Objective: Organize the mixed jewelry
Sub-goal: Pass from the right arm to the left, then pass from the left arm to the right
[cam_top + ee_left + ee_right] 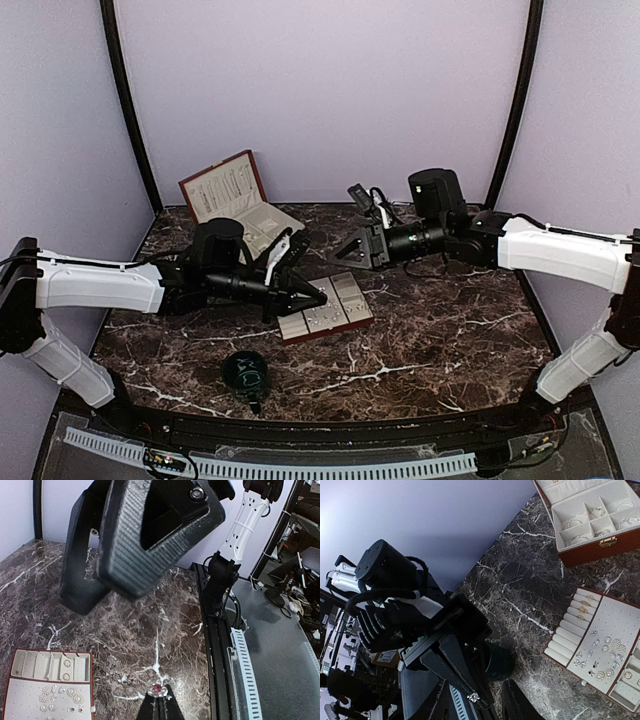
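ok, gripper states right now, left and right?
Left gripper: jaws closed on a tiny silvery jewelry piece with a red centre.
Right gripper: jaws open, holding nothing.

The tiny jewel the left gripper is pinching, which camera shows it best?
The left wrist view: the jewel sits close up at the tips of the shut left gripper, silvery with a red middle. The right wrist view shows it only as a small glint. In the top view it is too small to make out.
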{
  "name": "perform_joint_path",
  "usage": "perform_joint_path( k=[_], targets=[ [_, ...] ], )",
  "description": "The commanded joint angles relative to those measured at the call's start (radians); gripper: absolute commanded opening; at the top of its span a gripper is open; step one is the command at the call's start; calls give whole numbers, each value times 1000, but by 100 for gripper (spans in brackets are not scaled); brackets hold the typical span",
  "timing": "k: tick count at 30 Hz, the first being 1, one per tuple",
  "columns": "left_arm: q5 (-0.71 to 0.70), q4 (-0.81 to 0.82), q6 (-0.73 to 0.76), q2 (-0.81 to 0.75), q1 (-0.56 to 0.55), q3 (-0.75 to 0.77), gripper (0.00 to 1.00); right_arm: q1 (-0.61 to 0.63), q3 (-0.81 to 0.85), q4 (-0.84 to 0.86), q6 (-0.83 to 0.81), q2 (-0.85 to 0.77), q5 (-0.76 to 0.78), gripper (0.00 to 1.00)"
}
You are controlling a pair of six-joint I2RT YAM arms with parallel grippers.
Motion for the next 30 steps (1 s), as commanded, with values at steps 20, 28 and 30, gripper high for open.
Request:
perform_joint_path(
  k=[20,28,30],
  targets=[
    [92,-134,112,-4,3,41,0,65,-4,-4,18,103,-169,26],
    [86,-132,112,-3,3,37,0,73,-8,-16,11,110,-168,20],
    [86,-130,112,-4,3,36,0,74,-7,-16,10,112,-172,18]
  ],
)
